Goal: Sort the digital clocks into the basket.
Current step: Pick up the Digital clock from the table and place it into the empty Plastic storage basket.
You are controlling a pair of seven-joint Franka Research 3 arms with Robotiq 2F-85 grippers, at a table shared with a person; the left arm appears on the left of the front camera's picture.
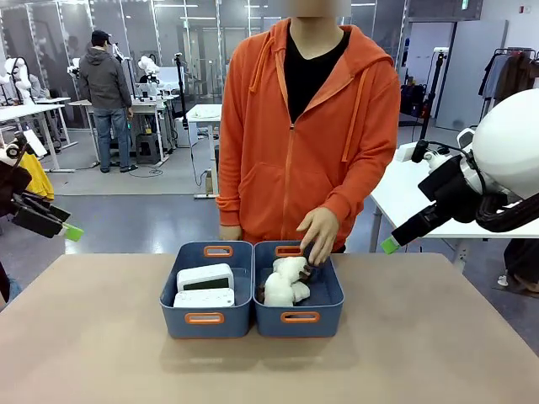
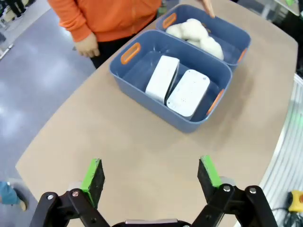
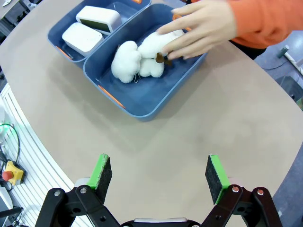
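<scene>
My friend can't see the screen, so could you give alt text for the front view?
Two blue tubs sit side by side on a table: the left basket holds two white digital clocks, the right tub cream plush toys, which a person's hand reaches into.

Beyond my tan table (image 1: 438, 353) I see grey floor (image 1: 152, 215), white workbenches (image 1: 34, 109), glass partitions (image 1: 181, 38), a clothes rack (image 1: 509, 71).
</scene>
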